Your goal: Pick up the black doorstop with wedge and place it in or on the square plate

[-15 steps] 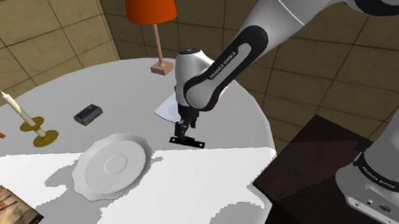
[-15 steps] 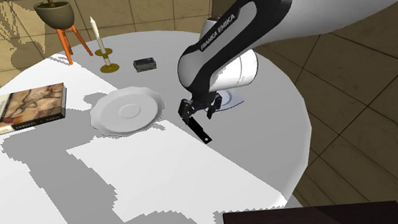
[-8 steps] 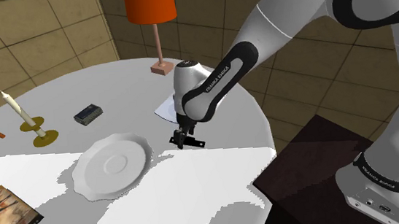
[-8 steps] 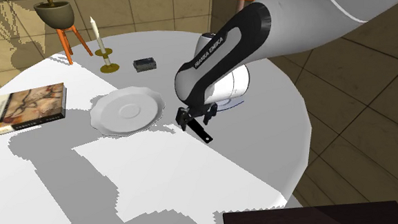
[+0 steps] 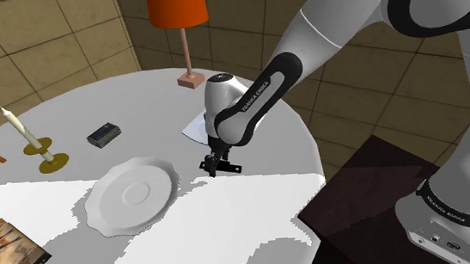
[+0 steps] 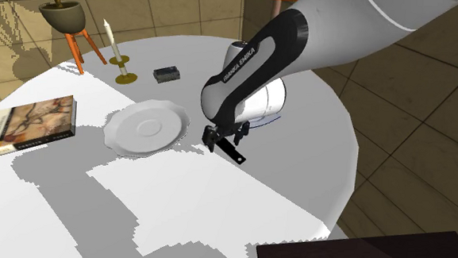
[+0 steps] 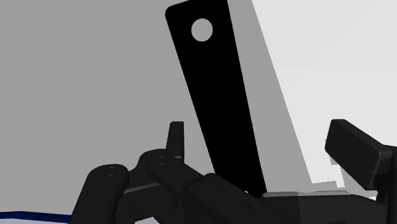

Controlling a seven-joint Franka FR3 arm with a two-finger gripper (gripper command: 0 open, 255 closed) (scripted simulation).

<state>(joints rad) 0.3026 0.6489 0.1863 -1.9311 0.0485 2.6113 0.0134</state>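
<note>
Hiding most of the square plate (image 5: pixel 193 127), the forearm leaves just a white corner of it showing in the shoulder view, right behind the wrist. The doorstop (image 7: pixel 213 95) lies flat on the white table (image 5: pixel 257 211), near that plate. It is a black strip with a round hole near its far end, and its near end is cut off beneath the gripper's body in the wrist view. The arm (image 5: pixel 336 15) arches up from the stand (image 5: pixel 367 194) and bends steeply down, wrist pointing at the tabletop. The gripper (image 7: pixel 262 137) sits low over the doorstop, fingers spread to either side, neither touching it, so nothing is grasped.
</note>
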